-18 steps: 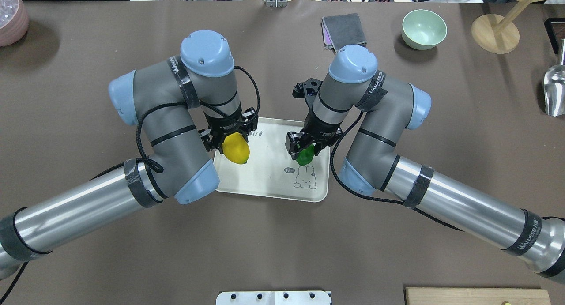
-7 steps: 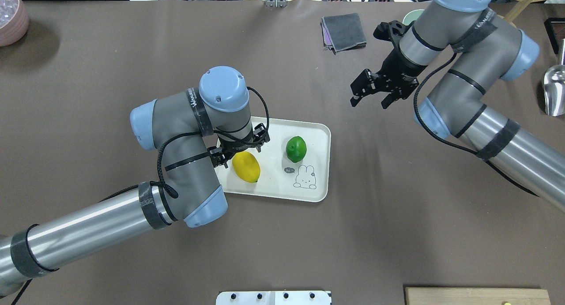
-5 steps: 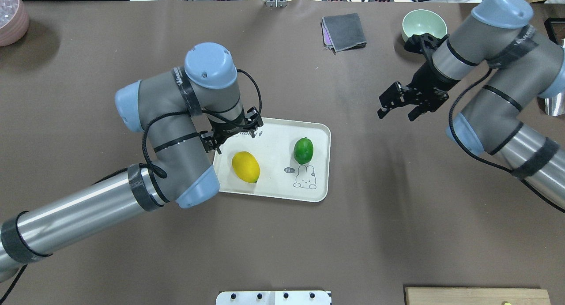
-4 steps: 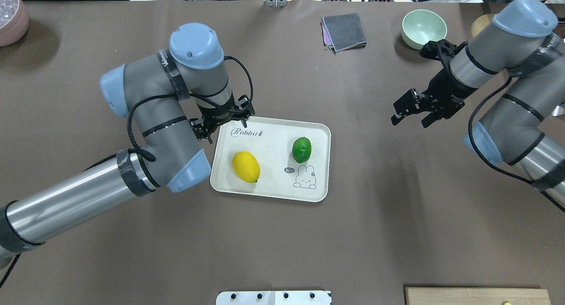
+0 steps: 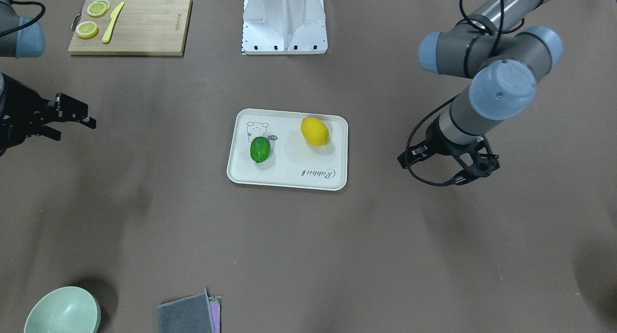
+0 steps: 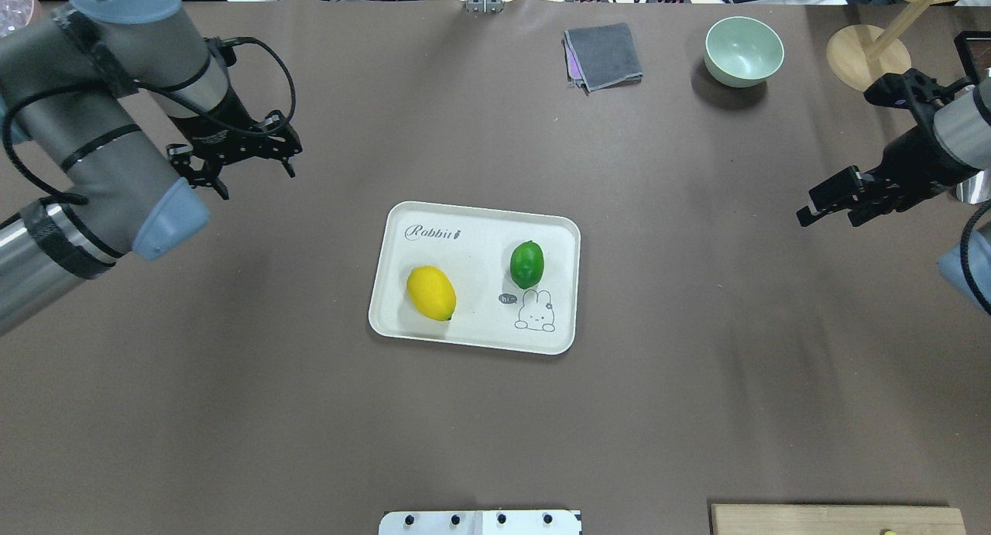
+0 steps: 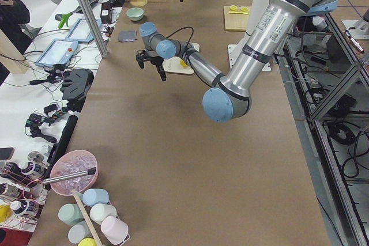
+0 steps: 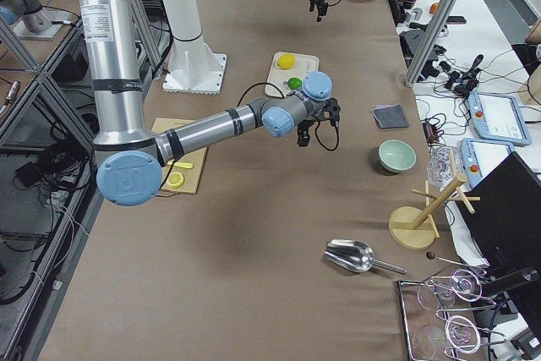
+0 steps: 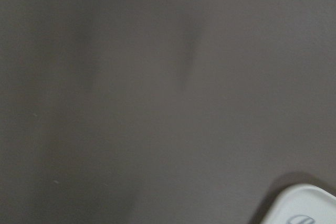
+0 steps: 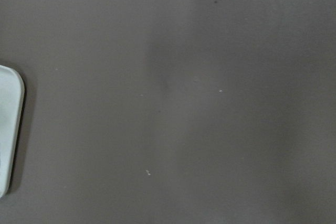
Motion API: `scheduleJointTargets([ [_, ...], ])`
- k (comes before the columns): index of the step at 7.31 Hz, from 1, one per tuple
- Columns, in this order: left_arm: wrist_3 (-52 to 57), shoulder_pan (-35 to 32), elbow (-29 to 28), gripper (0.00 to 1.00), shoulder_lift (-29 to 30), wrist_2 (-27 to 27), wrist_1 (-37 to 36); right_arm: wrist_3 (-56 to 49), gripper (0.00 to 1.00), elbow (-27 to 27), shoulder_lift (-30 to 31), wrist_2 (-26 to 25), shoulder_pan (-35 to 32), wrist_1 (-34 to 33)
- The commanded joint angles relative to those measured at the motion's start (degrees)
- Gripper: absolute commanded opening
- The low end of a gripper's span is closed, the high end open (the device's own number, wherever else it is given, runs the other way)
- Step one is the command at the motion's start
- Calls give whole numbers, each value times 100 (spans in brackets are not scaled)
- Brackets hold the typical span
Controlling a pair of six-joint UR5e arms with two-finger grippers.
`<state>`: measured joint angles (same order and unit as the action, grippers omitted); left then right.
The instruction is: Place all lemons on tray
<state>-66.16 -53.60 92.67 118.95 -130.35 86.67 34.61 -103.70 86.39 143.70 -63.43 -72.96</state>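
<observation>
The cream-white tray (image 6: 402, 318) lies mid-table with both lemons on it. The yellow lemon (image 6: 431, 293) rests in its left half and the green lemon (image 6: 526, 264) beside the rabbit drawing. In the front view the tray (image 5: 289, 183) holds the yellow lemon (image 5: 315, 130) and the green lemon (image 5: 260, 149). My left gripper (image 6: 240, 163) is open and empty, above the table far left of the tray. My right gripper (image 6: 836, 210) is open and empty, far right of the tray. The left wrist view shows only a tray corner (image 9: 299, 205); the right wrist view shows a tray edge (image 10: 8, 129).
A green bowl (image 6: 743, 49), a folded grey cloth (image 6: 604, 55) and a wooden stand (image 6: 867, 55) sit at the far edge. A bamboo cutting board (image 5: 130, 24) with lemon slices and a knife lies near the robot base (image 5: 284, 19).
Both grippers let go of their lemons on the tray, opened and moved away outward: the left arm up and to the left, the right arm far to the right. The green lemon shifted slightly.
</observation>
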Motion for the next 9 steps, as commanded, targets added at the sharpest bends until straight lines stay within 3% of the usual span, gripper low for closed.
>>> scheduleJointTargets([
  [1,1161,-518,32,98,-817,-78,8,-560,99,-55,465,-79,-528,-51],
  [3,2365,-1229,-46,98,-1364,-366,0,-692,99,-28,781,-342,-985,-252],
  [4,2988,-1554,-308,98,-1471,-595,17,-910,99,-11,835,-378,-1283,-1002],
  [7,4281,-2082,-661,98,-1927,-614,43,-1528,99,16,766,-554,-1882,-2683],
  [9,5031,-2452,-803,98,-2357,-615,113,-1641,99,-45,757,-763,-1989,-2978],
])
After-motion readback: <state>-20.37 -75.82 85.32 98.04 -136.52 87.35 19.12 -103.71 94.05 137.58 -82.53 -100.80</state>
